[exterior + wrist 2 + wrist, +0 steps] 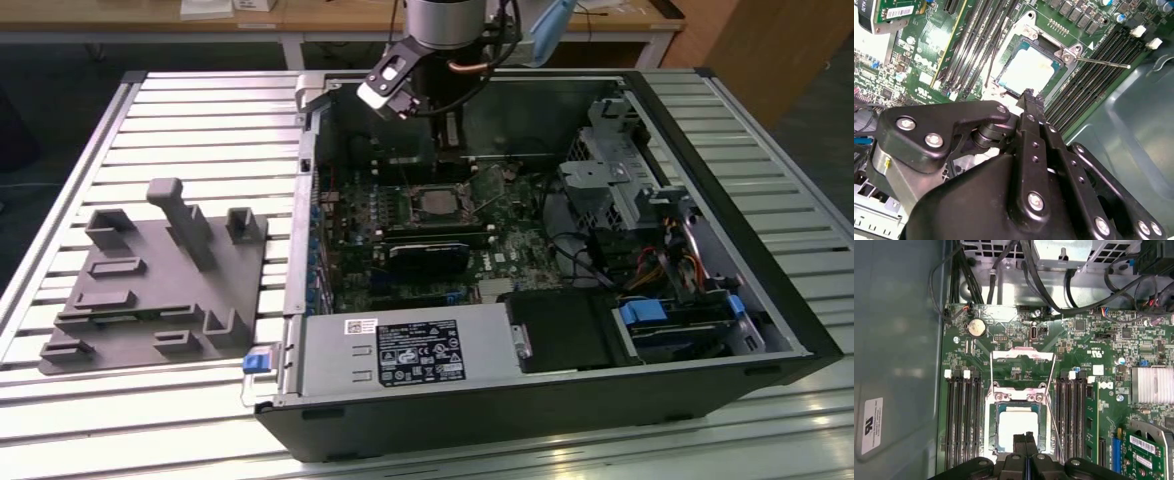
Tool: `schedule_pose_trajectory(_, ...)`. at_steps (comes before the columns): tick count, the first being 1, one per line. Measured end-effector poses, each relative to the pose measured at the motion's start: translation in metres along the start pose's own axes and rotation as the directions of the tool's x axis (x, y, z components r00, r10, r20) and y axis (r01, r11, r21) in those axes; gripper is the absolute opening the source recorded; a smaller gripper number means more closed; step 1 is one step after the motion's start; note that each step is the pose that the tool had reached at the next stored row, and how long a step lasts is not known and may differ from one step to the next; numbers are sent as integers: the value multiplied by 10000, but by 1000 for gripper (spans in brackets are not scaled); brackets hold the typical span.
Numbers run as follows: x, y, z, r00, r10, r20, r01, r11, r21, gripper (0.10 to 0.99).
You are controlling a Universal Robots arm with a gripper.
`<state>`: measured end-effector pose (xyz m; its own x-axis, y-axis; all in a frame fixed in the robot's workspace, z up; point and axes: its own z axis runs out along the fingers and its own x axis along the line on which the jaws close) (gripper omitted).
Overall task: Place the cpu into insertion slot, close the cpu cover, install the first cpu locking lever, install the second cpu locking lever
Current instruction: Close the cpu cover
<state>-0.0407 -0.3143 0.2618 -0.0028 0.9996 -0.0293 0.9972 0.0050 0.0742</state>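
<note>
Exterior view: high, oblique, well back, covering the whole case point(534, 420); arm point(447, 20) enters at 12 o'clock. Both wrist views: close, looking down past the gripper point(1029, 96) point(1025, 436). All share the cpu point(437, 203) point(1029, 70) point(1015, 425).

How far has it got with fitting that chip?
Done: the cpu lies in the insertion slot. In hand: the gripper, shut and holding nothing, is over the slot's near edge. Left: the cpu cover stands flipped open beside the slot, and a locking lever sticks out unlatched.
</note>
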Motion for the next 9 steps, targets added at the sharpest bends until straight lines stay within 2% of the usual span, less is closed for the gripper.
schedule_pose_trajectory(4, 0, 60, 5, 10000, 1, 0, -1, 10000, -1, 106)
schedule_pose_trajectory(9, 0, 188, 14, 10000, 0, 0, 0, 10000, 0, 106)
